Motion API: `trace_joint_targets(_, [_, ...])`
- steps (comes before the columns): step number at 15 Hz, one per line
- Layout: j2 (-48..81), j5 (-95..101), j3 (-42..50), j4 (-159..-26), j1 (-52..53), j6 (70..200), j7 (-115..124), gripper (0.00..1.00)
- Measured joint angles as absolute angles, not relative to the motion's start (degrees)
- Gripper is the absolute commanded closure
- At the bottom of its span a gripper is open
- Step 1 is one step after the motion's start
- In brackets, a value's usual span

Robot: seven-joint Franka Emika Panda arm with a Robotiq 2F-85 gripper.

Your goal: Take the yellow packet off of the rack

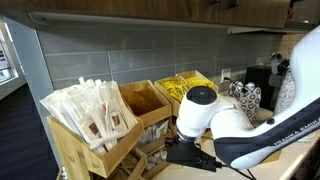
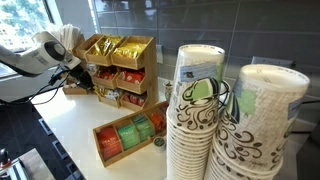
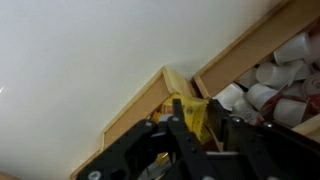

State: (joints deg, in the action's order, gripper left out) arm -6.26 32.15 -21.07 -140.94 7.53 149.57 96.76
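At the near edge of the wrist view, the dark gripper is seen with its jaws drawn narrow and closing on the yellow packet, which is between them and stands up past their tips. Just beyond it, a corner of the light wooden rack is met; the packet lies at that corner, not yet held, and whether it touches the wood cannot be told. Beside the corner, inside a wooden compartment, small white cups are piled. Behind all this the plain white surface is spread.

In an exterior view, the white arm is found nearest the lens, with the gripper lowered at the foot of the rack. Above it, one slanted bin is packed with white-and-brown packets, and a bin farther along is filled with more yellow packets. The grey tiled wall is seen behind.

In an exterior view, two tall stacks of patterned paper cups are set closest to the lens. Behind them, a low wooden tray is laid on the surface, filled with green packets and orange packets. Farther back the rack is stood by the wall, and the arm is brought up to its side
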Motion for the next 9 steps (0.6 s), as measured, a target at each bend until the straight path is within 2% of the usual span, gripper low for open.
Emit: trace_joint_targets(9, [-6.1,31.9,-20.6,-140.9,7.9,149.5,96.6,1.00])
